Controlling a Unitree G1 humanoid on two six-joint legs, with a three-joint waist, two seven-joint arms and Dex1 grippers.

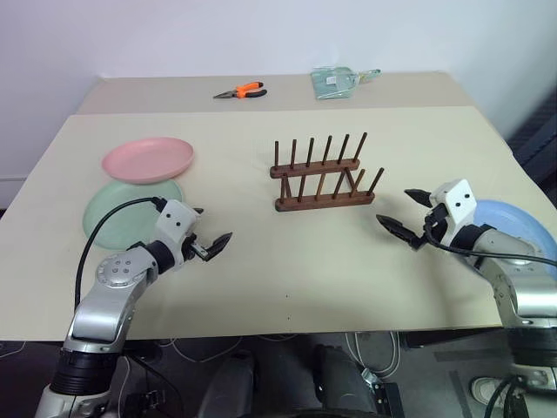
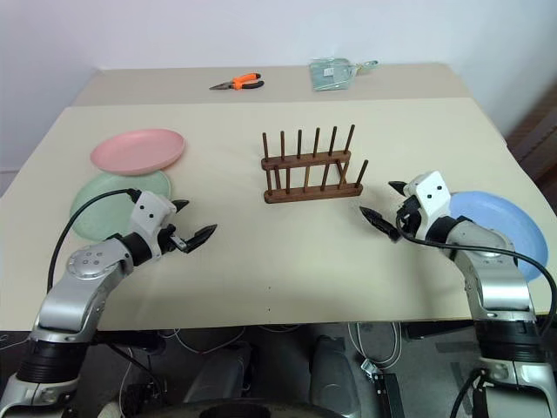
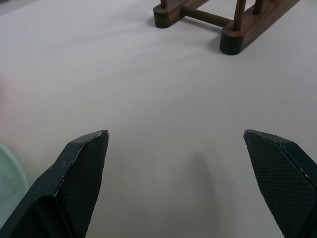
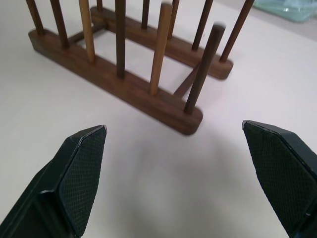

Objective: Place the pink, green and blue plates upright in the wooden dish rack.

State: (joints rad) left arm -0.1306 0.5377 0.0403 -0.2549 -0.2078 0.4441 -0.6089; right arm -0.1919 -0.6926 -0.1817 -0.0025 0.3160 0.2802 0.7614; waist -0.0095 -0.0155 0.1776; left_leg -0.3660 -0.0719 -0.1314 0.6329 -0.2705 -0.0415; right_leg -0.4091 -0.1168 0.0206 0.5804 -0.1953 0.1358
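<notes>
The wooden dish rack [image 1: 324, 174] stands bare at the table's middle, its pegs upright. At the left lies the pink plate [image 1: 148, 159], its near rim overlapping the green plate [image 1: 122, 213] lying flat in front of it. My left gripper [image 1: 215, 224] hovers open just right of the green plate, aimed toward the rack [image 3: 233, 42]. The blue plate [image 1: 513, 222] lies flat at the right edge, partly covered by my right arm. My right gripper [image 1: 393, 205] is open between that plate and the rack [image 4: 124, 84], nothing between its fingers.
Orange-handled pliers [image 1: 241, 91] and a clear plastic packet [image 1: 335, 83] lie on a second table behind. The beige table [image 1: 287, 270] has bare surface between the two grippers and in front of the rack.
</notes>
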